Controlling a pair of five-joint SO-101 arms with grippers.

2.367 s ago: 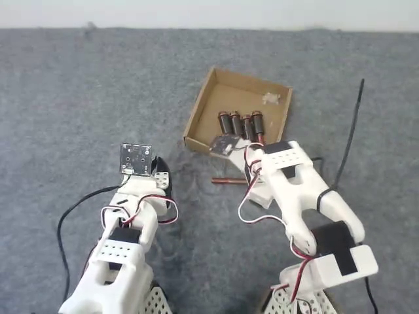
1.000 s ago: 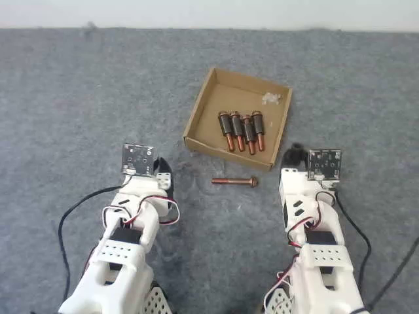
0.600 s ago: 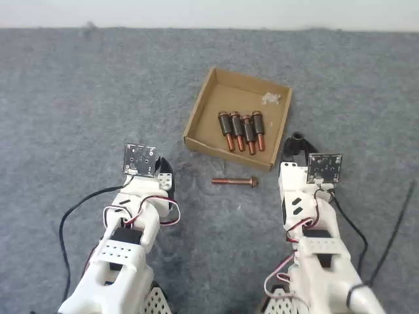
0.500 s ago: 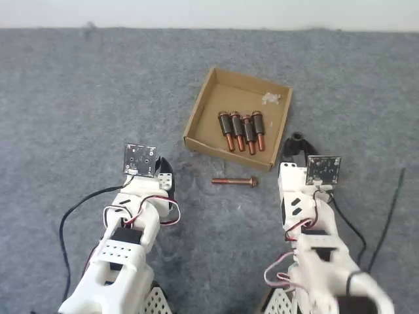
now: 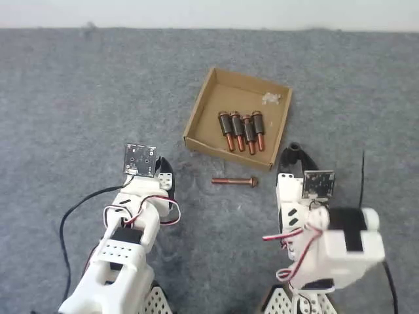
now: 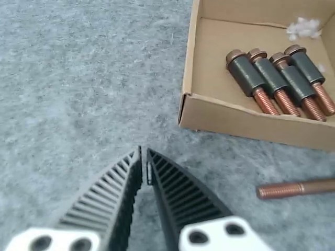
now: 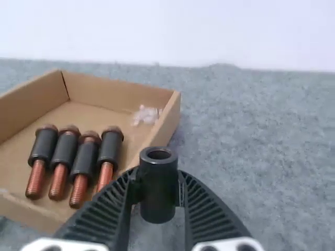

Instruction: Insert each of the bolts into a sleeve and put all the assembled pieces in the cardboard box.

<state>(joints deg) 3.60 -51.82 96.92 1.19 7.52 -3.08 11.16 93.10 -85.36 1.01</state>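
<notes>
The cardboard box (image 5: 204, 100) (image 6: 194, 63) (image 7: 170, 114) lies at the table's middle with several assembled bolt-and-sleeve pieces (image 5: 241, 131) (image 6: 277, 83) (image 7: 73, 159) side by side in it. A bare copper bolt (image 5: 234, 181) (image 6: 296, 188) lies on the carpet just in front of the box. My right gripper (image 5: 296, 156) (image 7: 157, 193) hangs by the box's near right corner, shut on a black sleeve (image 7: 157, 180) (image 5: 294, 149) held upright. My left gripper (image 5: 163, 169) (image 6: 144, 157) is shut and empty, left of the bare bolt.
Grey carpet (image 5: 85, 85) covers the table, with a white wall strip (image 5: 209, 13) at the far edge. A small white scrap (image 5: 272, 99) (image 7: 146, 113) lies in the box's far right corner. Cables trail near both arm bases.
The right arm rose from beside the bare bolt's head and moved to its near right corner, holding the black sleeve, then shifted slightly left. The left arm stayed nearly still.
</notes>
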